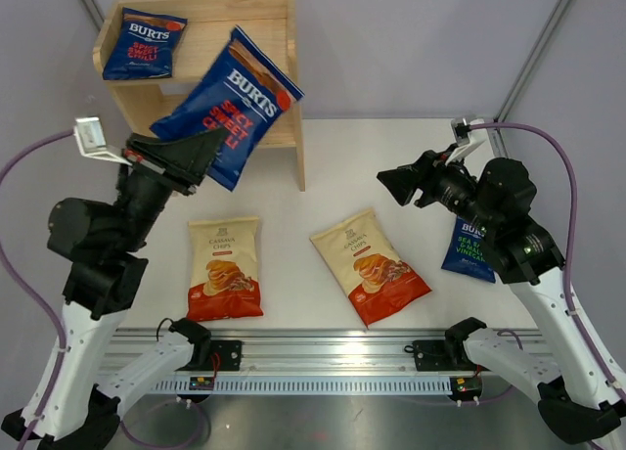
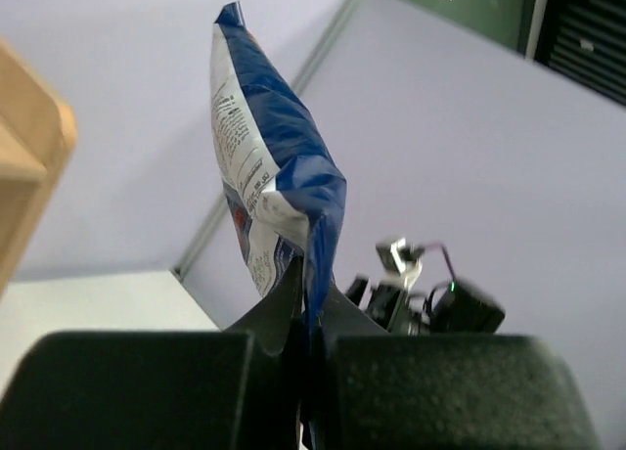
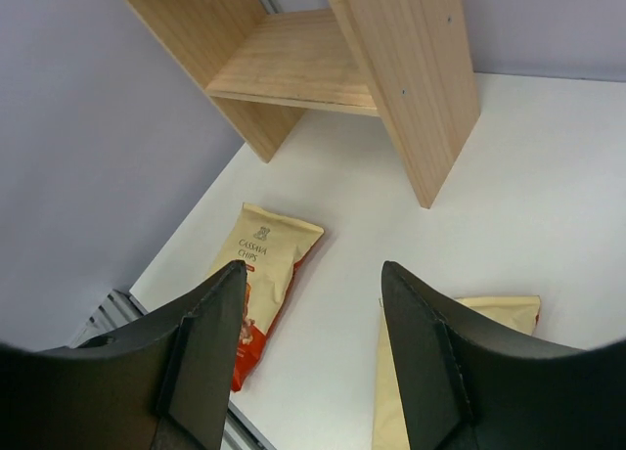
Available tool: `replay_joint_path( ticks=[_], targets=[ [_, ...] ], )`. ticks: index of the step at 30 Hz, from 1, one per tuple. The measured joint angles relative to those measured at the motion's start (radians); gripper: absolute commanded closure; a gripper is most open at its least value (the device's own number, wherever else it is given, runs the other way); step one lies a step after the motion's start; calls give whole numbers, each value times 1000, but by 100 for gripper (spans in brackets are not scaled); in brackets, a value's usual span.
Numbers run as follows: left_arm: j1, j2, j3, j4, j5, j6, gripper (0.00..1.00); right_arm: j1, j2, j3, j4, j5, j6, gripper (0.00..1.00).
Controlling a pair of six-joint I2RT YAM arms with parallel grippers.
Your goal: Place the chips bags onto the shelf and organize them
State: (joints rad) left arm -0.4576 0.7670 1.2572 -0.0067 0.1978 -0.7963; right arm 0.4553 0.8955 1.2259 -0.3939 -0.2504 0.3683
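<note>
blue bags [image 1: 233, 112] [image 1: 145, 44] [image 1: 468, 254]: 3; cream bags [image 1: 224, 267] [image 1: 369, 264]: 2; shelf [image 1: 297, 152]: 1

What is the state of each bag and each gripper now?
left gripper: shut on the large dark blue BURTS bag
large dark blue BURTS bag: aloft, tilted, before the light wooden shelf
right gripper: open, empty
small dark blue BURTS bag: on the shelf top
left cream cassava bag: flat on the white table
right cream cassava bag: flat on the table
green-topped blue bag: on the table, partly hidden
</note>
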Motion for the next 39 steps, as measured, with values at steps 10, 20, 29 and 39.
replay_joint_path(
  ticks=[10, 20, 29, 39],
  targets=[
    [154, 295, 490, -195, -258, -75, 99, 0, -22, -2, -1, 31, 26, 36],
    [323, 763, 695, -191, -246, -228, 100, 0, -67, -2, -2, 31, 51, 36],
    [378, 836, 699, -256, -271, -307, 92, 0, -92, -2, -8, 33, 54, 36],
    [377, 858, 724, -403, -308, -360, 70, 0, -106, -15, -7, 57, 81, 36]
  ],
)
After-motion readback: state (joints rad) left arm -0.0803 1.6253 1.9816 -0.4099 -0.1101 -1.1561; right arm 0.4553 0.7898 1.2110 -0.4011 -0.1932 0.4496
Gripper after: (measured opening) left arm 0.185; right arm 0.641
